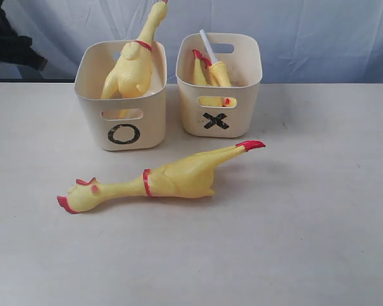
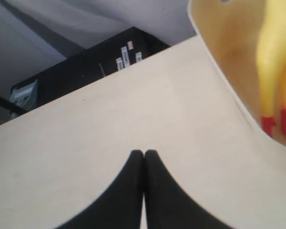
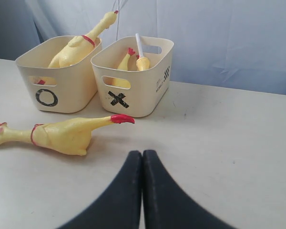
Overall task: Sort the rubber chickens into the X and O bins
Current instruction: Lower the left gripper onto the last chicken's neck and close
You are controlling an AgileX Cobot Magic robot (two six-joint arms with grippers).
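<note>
A yellow, red-ringed chicken (image 1: 172, 178) lies mid-table before the far-edge bins. Second chicken (image 1: 134, 64) stands head-up in the O bin (image 1: 92, 121), third chicken (image 1: 214, 71) feet-up in the X bin (image 1: 242, 115). Left gripper (image 2: 143, 153) and right gripper (image 3: 142, 153): pressed together, empty.

The left pincer (image 2: 143, 155) shows as two matte black fingers (image 2: 126, 195), broad at the base and curving in to narrow, rounded tips. The right pincer (image 3: 142, 154) looks the same: smooth, plain black, with a thin pale seam between its fingers.
</note>
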